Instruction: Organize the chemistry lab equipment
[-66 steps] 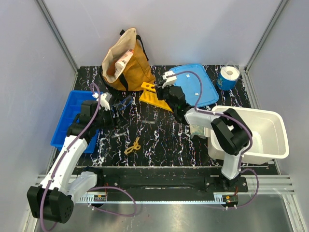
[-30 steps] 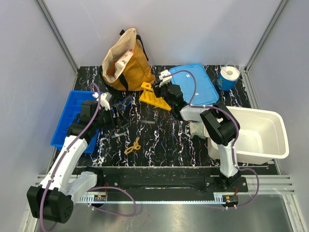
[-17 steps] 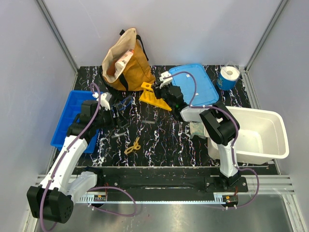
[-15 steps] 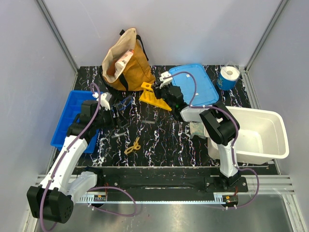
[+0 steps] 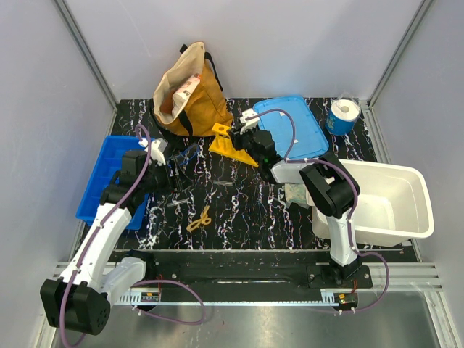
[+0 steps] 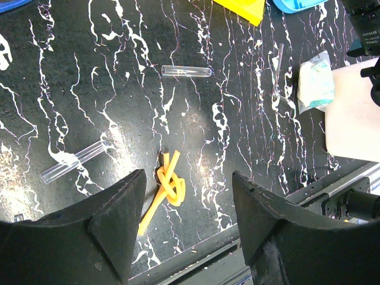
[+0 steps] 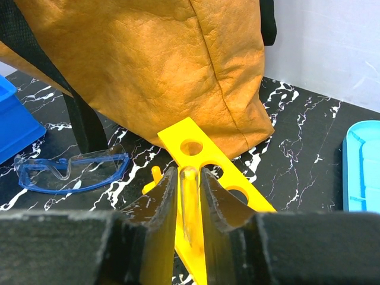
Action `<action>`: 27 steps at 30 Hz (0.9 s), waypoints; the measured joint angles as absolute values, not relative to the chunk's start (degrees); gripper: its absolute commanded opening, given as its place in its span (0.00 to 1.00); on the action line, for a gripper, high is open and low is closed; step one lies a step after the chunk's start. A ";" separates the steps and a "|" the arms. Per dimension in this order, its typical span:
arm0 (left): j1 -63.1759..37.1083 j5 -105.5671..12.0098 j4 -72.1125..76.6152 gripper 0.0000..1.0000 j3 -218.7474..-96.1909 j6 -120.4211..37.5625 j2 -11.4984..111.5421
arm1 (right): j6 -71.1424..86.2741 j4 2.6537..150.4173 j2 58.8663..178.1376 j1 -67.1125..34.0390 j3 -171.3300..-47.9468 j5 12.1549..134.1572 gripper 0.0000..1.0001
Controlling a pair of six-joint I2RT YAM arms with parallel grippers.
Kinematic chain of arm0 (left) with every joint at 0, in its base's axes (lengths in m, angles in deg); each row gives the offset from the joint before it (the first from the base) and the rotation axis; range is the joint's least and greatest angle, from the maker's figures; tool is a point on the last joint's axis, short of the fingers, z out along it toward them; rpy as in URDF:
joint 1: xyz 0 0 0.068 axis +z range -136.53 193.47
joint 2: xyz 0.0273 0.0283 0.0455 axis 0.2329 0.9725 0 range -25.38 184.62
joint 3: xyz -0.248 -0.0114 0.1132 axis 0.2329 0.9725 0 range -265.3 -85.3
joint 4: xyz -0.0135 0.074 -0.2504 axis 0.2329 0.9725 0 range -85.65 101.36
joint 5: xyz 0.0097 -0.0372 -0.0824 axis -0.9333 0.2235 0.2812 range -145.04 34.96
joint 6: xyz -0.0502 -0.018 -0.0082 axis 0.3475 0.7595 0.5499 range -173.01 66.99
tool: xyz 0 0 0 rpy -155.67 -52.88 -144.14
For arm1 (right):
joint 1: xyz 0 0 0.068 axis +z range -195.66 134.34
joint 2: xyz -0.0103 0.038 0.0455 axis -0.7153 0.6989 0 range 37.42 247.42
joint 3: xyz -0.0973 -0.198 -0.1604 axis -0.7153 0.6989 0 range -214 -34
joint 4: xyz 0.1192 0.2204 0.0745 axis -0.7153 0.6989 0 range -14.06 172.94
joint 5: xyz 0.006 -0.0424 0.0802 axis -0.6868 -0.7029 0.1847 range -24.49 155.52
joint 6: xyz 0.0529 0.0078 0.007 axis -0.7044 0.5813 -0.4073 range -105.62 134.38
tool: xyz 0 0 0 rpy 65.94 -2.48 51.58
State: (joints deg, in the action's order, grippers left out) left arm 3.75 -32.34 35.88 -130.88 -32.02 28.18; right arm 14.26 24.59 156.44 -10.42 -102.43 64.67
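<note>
My right gripper (image 7: 189,173) is opening slightly around a thin clear tube (image 7: 189,199), upright over the yellow holed rack (image 7: 219,172) just in front of the tan bag (image 7: 148,65). Clear goggles with a blue frame (image 7: 71,169) lie to the left of the rack. My left gripper (image 6: 189,199) hangs open above the table, nothing between its fingers. Below it lie the small yellow looped piece (image 6: 168,185) and two clear tubes (image 6: 186,71) (image 6: 74,163). The pale green glove (image 6: 314,83) lies against the white bin. From above, the right gripper (image 5: 236,129) is at the rack (image 5: 230,145).
A blue tray (image 5: 101,170) sits at the left edge and a blue lid (image 5: 297,127) at the back right. The white bin (image 5: 395,174) stands at the right. A paper roll (image 5: 342,114) is in the far right corner. The tan bag (image 5: 190,90) stands at the back.
My right gripper has shifted slightly left and down with the tube, settling over the yellow rack. The left arm has not moved.
</note>
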 measured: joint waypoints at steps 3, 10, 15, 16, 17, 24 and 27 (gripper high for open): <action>3.75 -32.34 35.88 0.64 -130.88 -32.02 28.18 | 13.71 24.57 156.44 -10.42 -102.25 64.67 0.32; 3.75 -32.36 35.88 0.65 -130.88 -31.99 28.18 | 13.17 25.13 155.77 -10.42 -100.15 64.63 0.40; 3.75 -32.41 35.88 0.65 -130.88 -32.02 28.02 | 12.60 34.10 149.80 -10.44 -98.65 65.13 0.44; 3.75 -32.41 35.88 0.65 -130.88 -31.99 27.89 | 12.53 36.35 147.83 -10.44 -98.65 66.01 0.45; 3.75 -32.41 35.88 0.65 -130.88 -32.02 27.78 | 12.47 38.58 145.82 -10.48 -98.65 67.14 0.45; 3.75 -32.47 35.86 0.65 -130.88 -31.99 26.89 | 12.25 55.14 137.12 -10.46 -101.82 75.51 0.44; 3.75 -33.06 35.86 0.65 -130.88 -31.99 25.51 | 12.03 65.00 137.14 -10.16 -105.29 77.66 0.44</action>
State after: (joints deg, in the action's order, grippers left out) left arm 3.75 -33.06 35.86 -130.88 -31.99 25.51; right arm 12.03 65.00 137.14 -10.16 -105.29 77.66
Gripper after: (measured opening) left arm 0.647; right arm 0.440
